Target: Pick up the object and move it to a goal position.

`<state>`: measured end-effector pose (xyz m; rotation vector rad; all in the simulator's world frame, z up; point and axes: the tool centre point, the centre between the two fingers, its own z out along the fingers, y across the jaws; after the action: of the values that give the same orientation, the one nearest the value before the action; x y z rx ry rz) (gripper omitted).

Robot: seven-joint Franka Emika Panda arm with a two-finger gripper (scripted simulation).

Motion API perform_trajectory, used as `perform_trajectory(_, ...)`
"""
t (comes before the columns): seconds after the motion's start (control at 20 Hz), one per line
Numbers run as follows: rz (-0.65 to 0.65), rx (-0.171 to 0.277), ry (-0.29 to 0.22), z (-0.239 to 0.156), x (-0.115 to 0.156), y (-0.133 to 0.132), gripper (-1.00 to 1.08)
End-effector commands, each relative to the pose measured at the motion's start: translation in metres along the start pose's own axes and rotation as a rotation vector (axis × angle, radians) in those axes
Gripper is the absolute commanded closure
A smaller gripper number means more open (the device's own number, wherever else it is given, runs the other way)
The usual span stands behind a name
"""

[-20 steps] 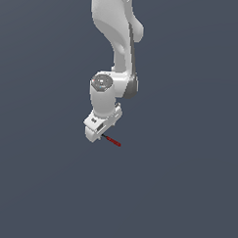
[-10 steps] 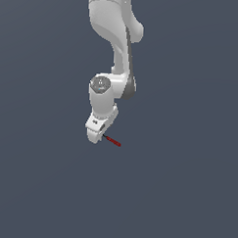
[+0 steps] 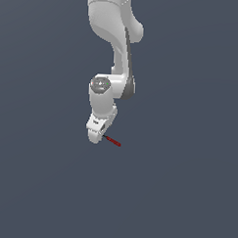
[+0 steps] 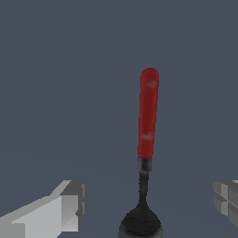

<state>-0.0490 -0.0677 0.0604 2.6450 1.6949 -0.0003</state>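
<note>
The object [image 3: 113,142] is a tiny stick-like tool with a red handle, a dark shaft and a black rounded head, lying on the dark grey floor. In the exterior view my gripper [image 3: 96,135] hangs tilted just above its head end, and the red handle sticks out toward the exterior view's right. The wrist view shows the object [image 4: 148,114] lying lengthwise between my two fingers [image 4: 69,204]. My gripper [image 4: 148,200] is open, its jaws wide apart on either side of the shaft, and neither finger touches the tool.
A flat dark grey floor [image 3: 186,192] surrounds the object on all sides. The white arm [image 3: 114,52] rises above the gripper.
The gripper has sunk slightly toward the object's head end. The object has stayed in place.
</note>
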Motion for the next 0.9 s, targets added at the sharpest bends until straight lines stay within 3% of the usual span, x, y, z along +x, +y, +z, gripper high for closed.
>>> perform_trajectory(0.0, 0.0, 0.0, 0.0, 0.003, 0.0, 0.0, -0.92)
perform_trajectory(0.75, -0.005, 0.0, 0.0, 0.05, 0.0, -0.001, -0.92)
perform_trajectory(0.8, -0.005, 0.0, 0.0, 0.05, 0.0, -0.001, 1.08)
perform_trajectory(0.85, -0.005, 0.0, 0.0, 0.05, 0.0, -0.001, 1.08)
